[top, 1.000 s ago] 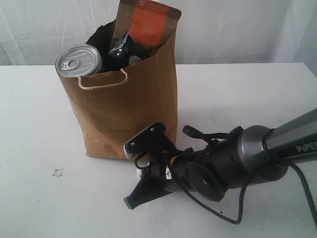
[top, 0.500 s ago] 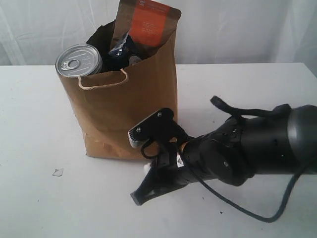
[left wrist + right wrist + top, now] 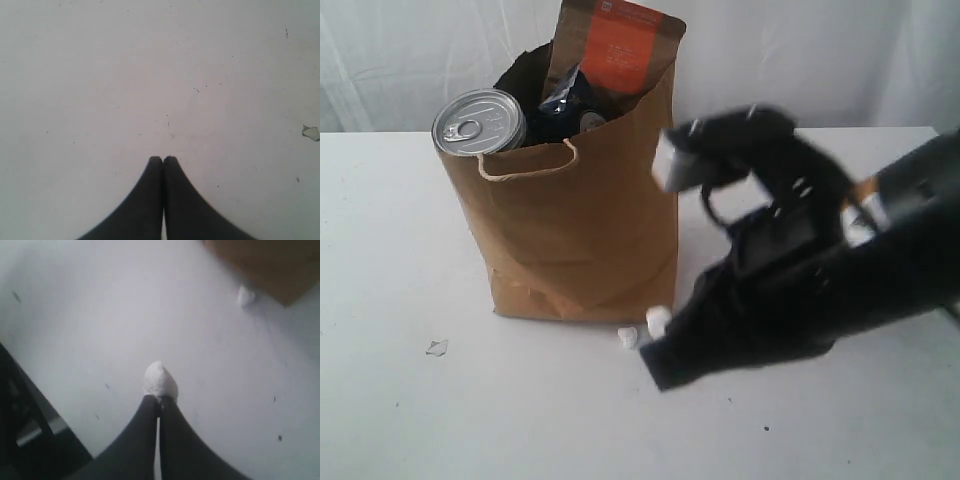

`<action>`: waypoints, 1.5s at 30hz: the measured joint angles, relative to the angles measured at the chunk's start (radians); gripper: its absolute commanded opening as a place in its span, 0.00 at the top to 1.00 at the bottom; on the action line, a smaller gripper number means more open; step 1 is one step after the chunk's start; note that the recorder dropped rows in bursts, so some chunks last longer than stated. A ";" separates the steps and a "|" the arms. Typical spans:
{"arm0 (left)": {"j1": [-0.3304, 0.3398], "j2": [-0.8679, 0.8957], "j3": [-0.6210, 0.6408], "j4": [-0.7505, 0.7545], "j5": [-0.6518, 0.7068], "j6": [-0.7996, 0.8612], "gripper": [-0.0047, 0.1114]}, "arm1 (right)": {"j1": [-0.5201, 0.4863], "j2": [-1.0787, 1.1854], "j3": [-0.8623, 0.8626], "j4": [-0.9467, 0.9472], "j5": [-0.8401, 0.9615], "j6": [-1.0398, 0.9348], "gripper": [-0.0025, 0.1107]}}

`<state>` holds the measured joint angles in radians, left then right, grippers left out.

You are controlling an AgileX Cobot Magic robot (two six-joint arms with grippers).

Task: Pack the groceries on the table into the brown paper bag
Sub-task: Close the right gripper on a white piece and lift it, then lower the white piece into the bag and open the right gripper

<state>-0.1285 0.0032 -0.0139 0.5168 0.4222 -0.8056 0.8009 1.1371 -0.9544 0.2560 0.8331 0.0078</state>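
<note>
White, faintly specked table (image 3: pixel 100 75) lies under both grippers, and a pale curtain (image 3: pixel 800 60) hangs behind it. We see the left gripper (image 3: pixel 162 159) with its two dark fingers (image 3: pixel 145 200) pressed together and holding nothing. It sits over bare tabletop, with a small pale flake (image 3: pixel 311 132) lying a little way off. The right gripper (image 3: pixel 160 399) has its fingers (image 3: pixel 140 435) closed to a hairline. A small white lump (image 3: pixel 160 381) sits right at their tips, and it is pinched between them. A second white lump (image 3: pixel 245 296) lies loose on the table, just beside a bottom corner of the brown paper bag (image 3: pixel 580 230). In the exterior view the right arm (image 3: pixel 800 270) is a blurred dark mass on the near right, close beside the bag. The bag stands upright left of centre with its top open. Out of its mouth rise the tin can with silver pull-tab lid (image 3: pixel 478 120) on the left, the orange-labelled brown pouch (image 3: pixel 620 45) towards the far right, and a dark blue packet (image 3: pixel 565 105) between them.
</note>
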 measured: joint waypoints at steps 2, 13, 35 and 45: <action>0.000 0.000 0.000 0.000 0.000 0.000 0.96 | 0.000 -0.068 -0.048 0.011 -0.058 0.000 0.98; 0.000 0.000 0.000 0.000 0.000 0.000 0.96 | 0.000 0.131 -0.192 0.015 -0.656 -0.184 0.98; 0.000 0.000 0.000 0.000 0.000 0.000 0.96 | -0.145 0.405 -0.220 0.118 -0.967 -0.620 0.98; 0.000 0.000 0.000 0.000 0.000 0.000 0.96 | -0.168 0.432 -0.220 0.140 -0.947 -0.654 0.80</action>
<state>-0.1285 0.0032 -0.0139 0.5168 0.4222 -0.8056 0.6328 1.5688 -1.1740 0.3958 -0.1134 -0.6467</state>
